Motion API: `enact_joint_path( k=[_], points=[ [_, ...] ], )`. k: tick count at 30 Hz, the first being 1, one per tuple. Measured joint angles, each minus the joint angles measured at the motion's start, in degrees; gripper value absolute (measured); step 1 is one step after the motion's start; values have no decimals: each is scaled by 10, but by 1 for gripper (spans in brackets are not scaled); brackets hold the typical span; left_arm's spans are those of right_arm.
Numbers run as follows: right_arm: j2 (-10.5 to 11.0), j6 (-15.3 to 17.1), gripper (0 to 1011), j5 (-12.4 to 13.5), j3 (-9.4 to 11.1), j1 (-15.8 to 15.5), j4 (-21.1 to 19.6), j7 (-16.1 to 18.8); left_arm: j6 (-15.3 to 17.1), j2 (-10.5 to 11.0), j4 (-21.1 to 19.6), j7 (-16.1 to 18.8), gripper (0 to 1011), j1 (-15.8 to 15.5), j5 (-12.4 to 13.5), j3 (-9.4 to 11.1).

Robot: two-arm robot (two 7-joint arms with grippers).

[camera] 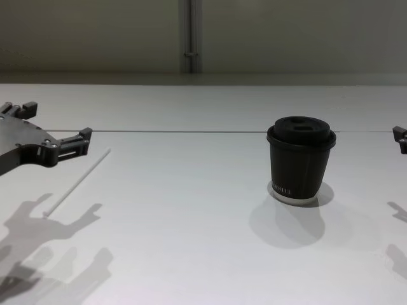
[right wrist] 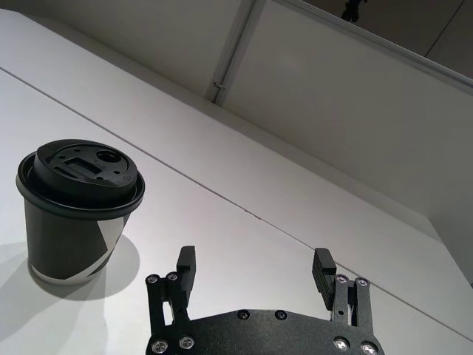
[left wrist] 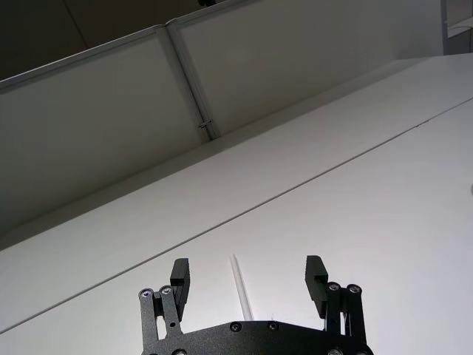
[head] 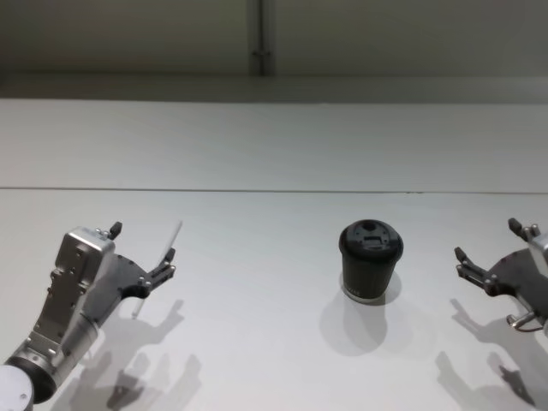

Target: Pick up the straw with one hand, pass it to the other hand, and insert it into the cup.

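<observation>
Jaws on both grippers are standing open and gripping nothing.

Head view: the left gripper (head: 143, 244) is hovering toward the left edge of the tabletop (head: 257, 300), fingers pointing forward and inward. The straw (head: 175, 235) is lying flat on the tabletop, running at a slant under that gripper, its far end showing just past the inner finger. The cup (head: 370, 261) is standing upright right of centre, lid on. The right gripper (head: 486, 240) is hanging by the right edge, well apart from the cup.

Left wrist view: the left gripper (left wrist: 247, 270) is showing both fingers spread, with the straw (left wrist: 241, 290) lying on the tabletop in the gap between them, touching neither. A dark seam (left wrist: 310, 185) is crossing the tabletop beyond.

Right wrist view: the right gripper (right wrist: 254, 257) is showing its fingers spread over bare tabletop; the cup (right wrist: 77, 214) is standing off to one side.

Chest view: the left gripper (camera: 56, 121) is hanging above the tabletop, casting a shadow. The straw (camera: 76, 181) is lying below it, apart from the fingers. The cup (camera: 300, 159) is standing right of centre.
</observation>
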Motion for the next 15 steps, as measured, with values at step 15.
enact_joint_path(
  k=[15],
  points=[
    [0, 0, 1001, 0, 0, 0, 0, 0, 0, 0, 0, 0, 1002, 0, 0, 0]
  ],
)
